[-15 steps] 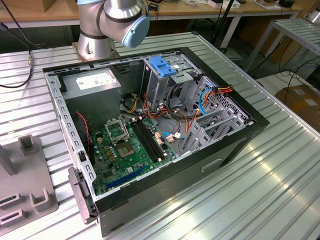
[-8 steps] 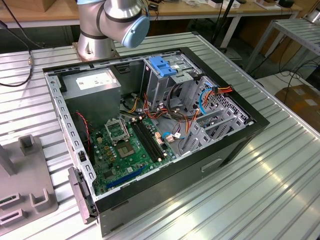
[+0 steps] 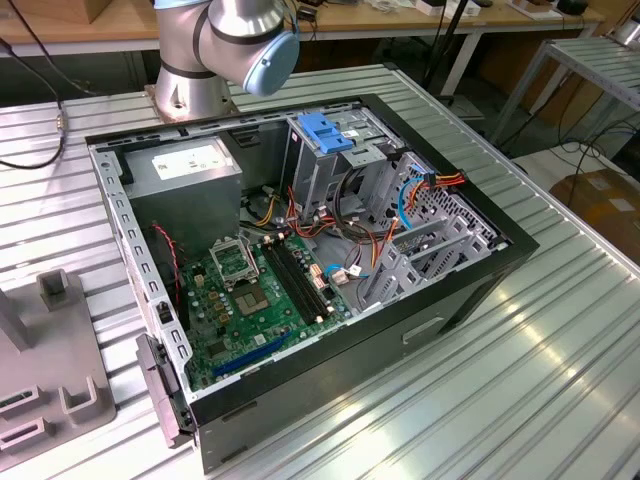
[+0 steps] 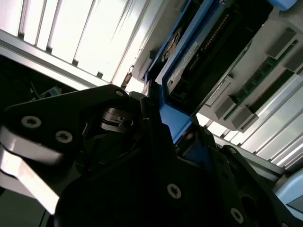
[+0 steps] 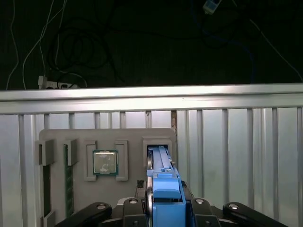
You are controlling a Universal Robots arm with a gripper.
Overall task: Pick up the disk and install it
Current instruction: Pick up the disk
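Note:
The disk [image 5: 163, 187] stands on edge in a slot of a grey holder tray [image 5: 156, 135], its blue plastic rail facing the first wrist view. In the second wrist view the disk [image 4: 199, 52] shows its dark body and white label between blue rails. My gripper [image 5: 163, 210] is shut on the disk, with a black finger pressed against each side of the blue rail. In the second wrist view the gripper [image 4: 170, 127] closes around the blue rail end. The arm's base [image 3: 215, 45] stands behind the open computer case [image 3: 470, 290].
The holder tray also carries a processor chip [image 5: 105, 162] and memory sticks [image 5: 69, 184]. In the exterior view the tray [image 3: 50, 390] lies at the left on the ribbed aluminium table [image 3: 540, 370]. Inside the case are a power supply box [image 3: 185, 175] and a drive cage with a blue tab [image 3: 325, 130].

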